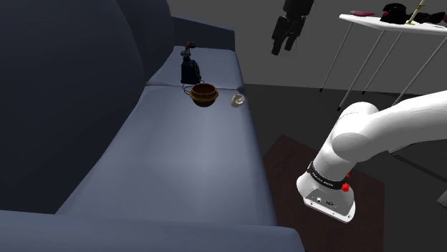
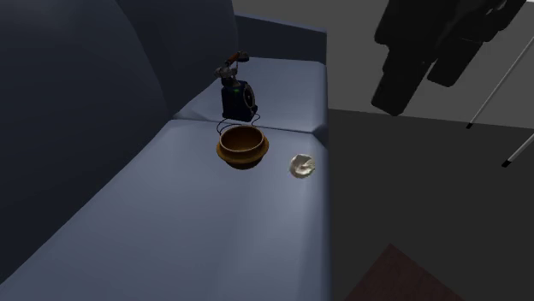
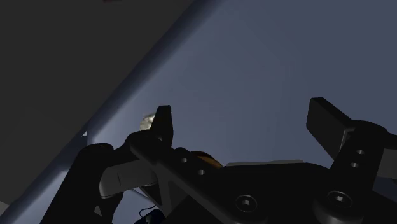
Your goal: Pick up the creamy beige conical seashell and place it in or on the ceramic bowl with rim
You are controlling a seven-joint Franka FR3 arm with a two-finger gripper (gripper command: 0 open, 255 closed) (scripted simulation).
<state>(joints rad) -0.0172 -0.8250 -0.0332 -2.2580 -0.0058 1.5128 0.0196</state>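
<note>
Seashell (image 2: 301,165) on sofa seat (image 2: 214,231) near brown bowl (image 2: 242,145), long axis indiscernible

On sofa seat (image 1: 179,157): bowl (image 1: 203,94); seashell (image 1: 236,101) lay just beside it, toward the shoulder view's right; device (image 1: 190,70) stood behind bowl.

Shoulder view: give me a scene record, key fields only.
surface: grey-blue sofa seat
target: pale seashell, lying on the seat near its front edge
receptacle: brown bowl, upright, beside the seashell, not touching it
other: dark gadget behind the bowl, toward the backrest; white side table off the sofa
gripper: gripper open, holding nothing, up in the air, apart from the seashell
task state: seashell not yet picked up
</note>
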